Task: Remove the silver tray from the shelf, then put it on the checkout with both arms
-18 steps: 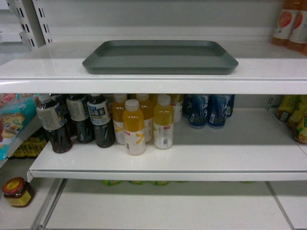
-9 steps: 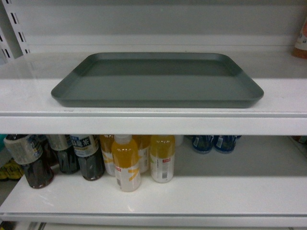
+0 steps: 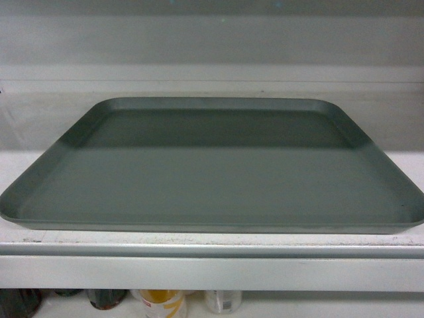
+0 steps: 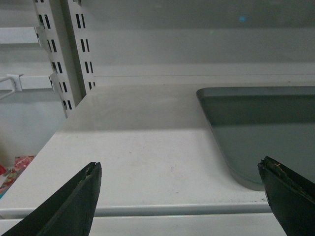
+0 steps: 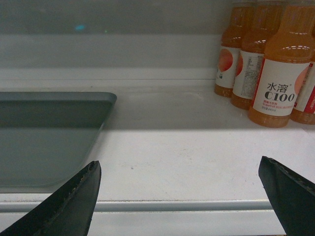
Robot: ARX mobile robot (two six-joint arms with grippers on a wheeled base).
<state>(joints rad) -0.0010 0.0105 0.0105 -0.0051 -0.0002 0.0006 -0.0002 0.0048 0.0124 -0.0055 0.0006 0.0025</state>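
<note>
The silver tray (image 3: 212, 179) lies flat on the white shelf (image 3: 212, 265) and fills nearly the whole head view; neither arm shows there. In the left wrist view my left gripper (image 4: 179, 169) is open in front of the shelf lip, with the silver tray's (image 4: 266, 132) left end ahead and to the right, close to the right fingertip. In the right wrist view my right gripper (image 5: 179, 167) is open as well, with the silver tray's (image 5: 49, 137) right end ahead and to the left, close to the left fingertip. Both gaps hold only bare shelf. The checkout is out of view.
Orange drink bottles (image 5: 275, 69) stand on the shelf to the right of the tray. Slotted white uprights (image 4: 66, 54) rise at the shelf's left end. Bottle bottoms (image 3: 162, 301) on the lower shelf show under the lip. The shelf's back wall is close behind the tray.
The head camera has moved in towards the shelf and slightly up: the tray has grown from a small shape to nearly the full width, and the lower shelf's bottles have almost dropped out of sight.
</note>
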